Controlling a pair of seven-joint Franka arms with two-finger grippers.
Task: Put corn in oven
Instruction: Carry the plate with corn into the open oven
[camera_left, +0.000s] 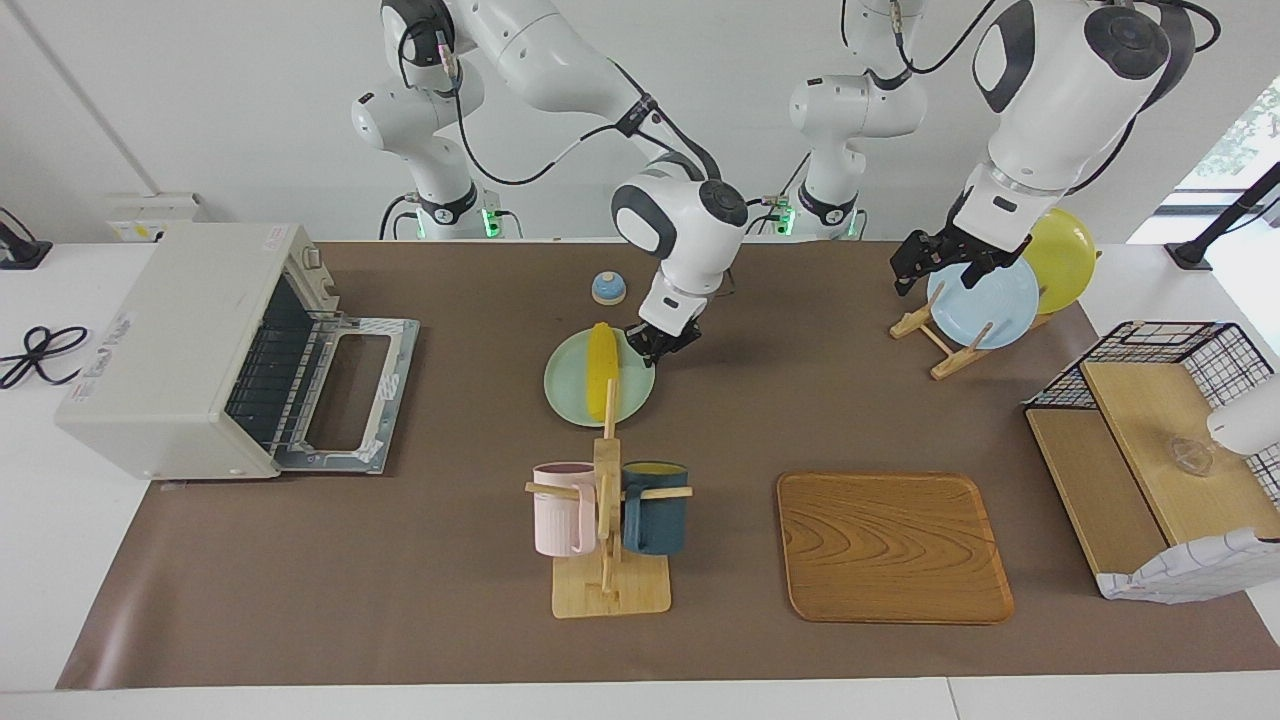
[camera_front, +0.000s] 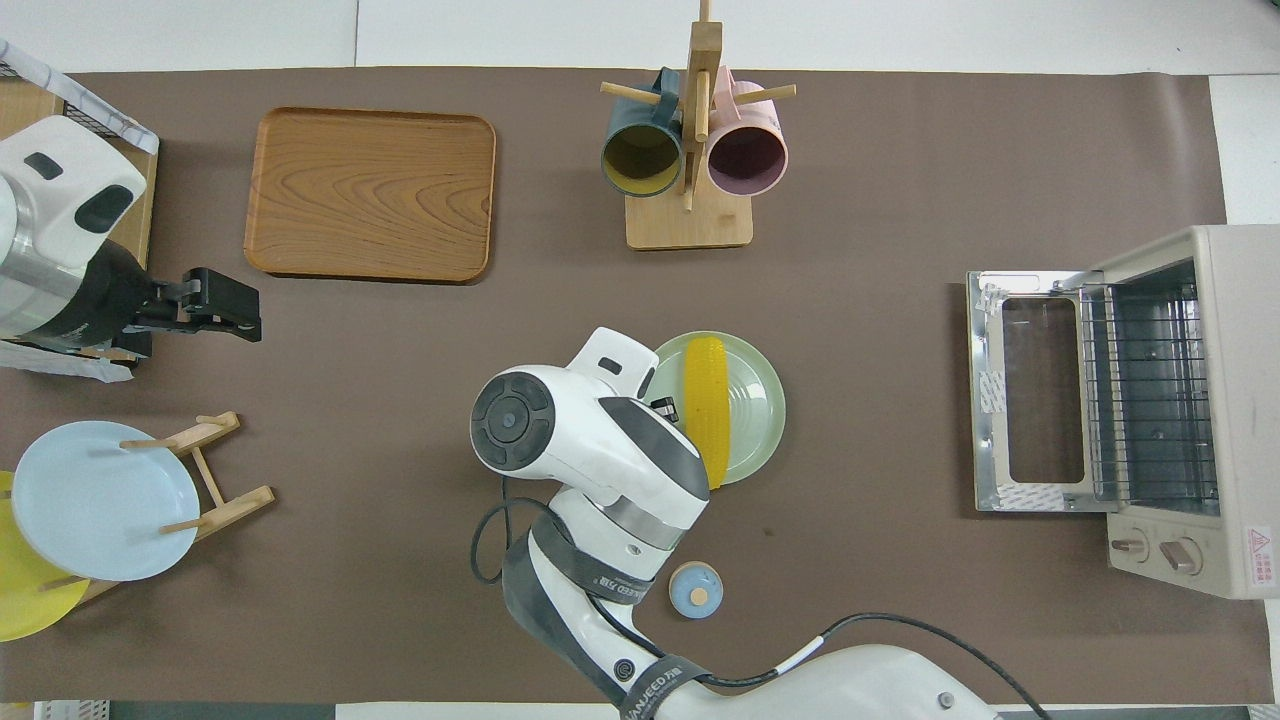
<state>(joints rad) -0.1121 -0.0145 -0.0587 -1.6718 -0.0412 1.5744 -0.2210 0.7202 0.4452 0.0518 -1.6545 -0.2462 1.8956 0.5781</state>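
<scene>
The yellow corn (camera_left: 601, 370) lies on a pale green plate (camera_left: 565, 385) over the middle of the table; both also show in the overhead view, the corn (camera_front: 705, 410) on the plate (camera_front: 757, 400). My right gripper (camera_left: 652, 342) is low at the plate's rim, on the side toward the left arm's end, beside the corn; my wrist hides most of it from above. The off-white oven (camera_left: 180, 350) stands at the right arm's end with its door (camera_left: 350, 395) dropped open and its rack (camera_front: 1150, 390) showing. My left gripper (camera_left: 940, 265) waits open high over the table, between the plate rack and the wooden tray.
A small blue bell (camera_left: 608, 288) sits nearer to the robots than the plate. A mug tree (camera_left: 607, 520) with two mugs and a wooden tray (camera_left: 890, 545) lie farther out. A rack with a blue plate (camera_left: 985, 300) and a wire shelf (camera_left: 1150, 440) stand at the left arm's end.
</scene>
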